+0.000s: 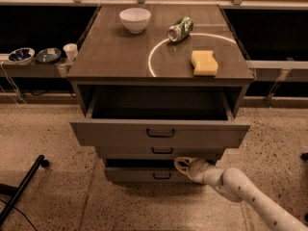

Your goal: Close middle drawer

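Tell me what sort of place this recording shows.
Probably a robot test lab: a drawer cabinet on speckled floor, a bowl, can and sponge staged on top, and the gripper just under the middle drawer front.

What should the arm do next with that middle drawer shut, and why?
Probably back the gripper away from the front of the middle drawer. The drawer is shut, flush with the cabinet, and the gripper sits just under its lower edge, right of the handle.
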### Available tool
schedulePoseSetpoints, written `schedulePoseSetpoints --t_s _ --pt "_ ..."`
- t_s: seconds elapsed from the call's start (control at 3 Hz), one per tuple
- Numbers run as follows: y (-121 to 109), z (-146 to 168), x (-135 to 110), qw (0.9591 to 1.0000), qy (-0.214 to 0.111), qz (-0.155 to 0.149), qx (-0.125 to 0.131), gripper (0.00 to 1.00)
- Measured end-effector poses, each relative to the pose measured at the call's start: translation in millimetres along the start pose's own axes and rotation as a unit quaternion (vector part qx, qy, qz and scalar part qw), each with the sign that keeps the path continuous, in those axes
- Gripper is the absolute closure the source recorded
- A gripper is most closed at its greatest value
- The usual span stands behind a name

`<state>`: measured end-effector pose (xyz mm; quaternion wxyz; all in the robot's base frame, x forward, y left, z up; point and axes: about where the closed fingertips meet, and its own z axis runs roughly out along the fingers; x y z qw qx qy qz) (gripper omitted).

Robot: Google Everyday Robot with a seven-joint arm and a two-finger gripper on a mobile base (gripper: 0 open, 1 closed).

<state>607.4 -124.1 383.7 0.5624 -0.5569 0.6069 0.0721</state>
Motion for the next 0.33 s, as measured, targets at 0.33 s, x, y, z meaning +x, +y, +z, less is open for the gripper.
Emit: schedulePoseSetpoints --t_s 0.33 --pt "22.6 -20.9 -23.2 0.9983 -0.018 -0.002 -0.055 1.0"
